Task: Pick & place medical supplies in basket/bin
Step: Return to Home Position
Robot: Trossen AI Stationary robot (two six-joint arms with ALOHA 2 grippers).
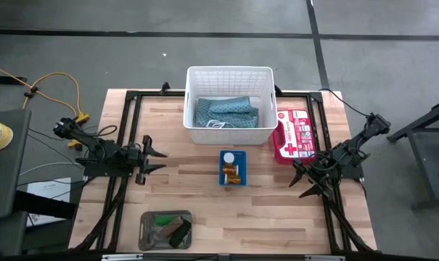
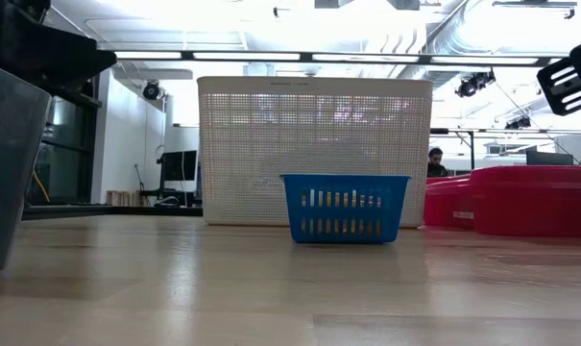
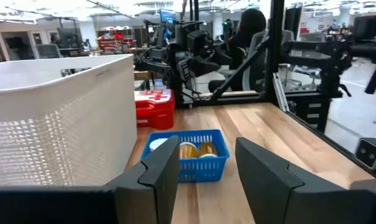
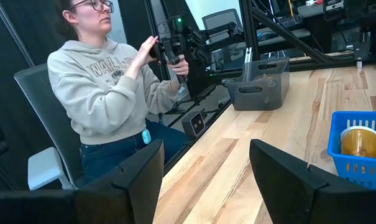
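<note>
Tabletop | cloths in basket, long axis left-right | left pincer, right pincer spread

The table is viewed from overhead and at surface level; the white basket is shared by both.

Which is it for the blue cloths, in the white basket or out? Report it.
In. The high view shows the teal-blue cloths lying inside the white basket, within its walls.
</note>
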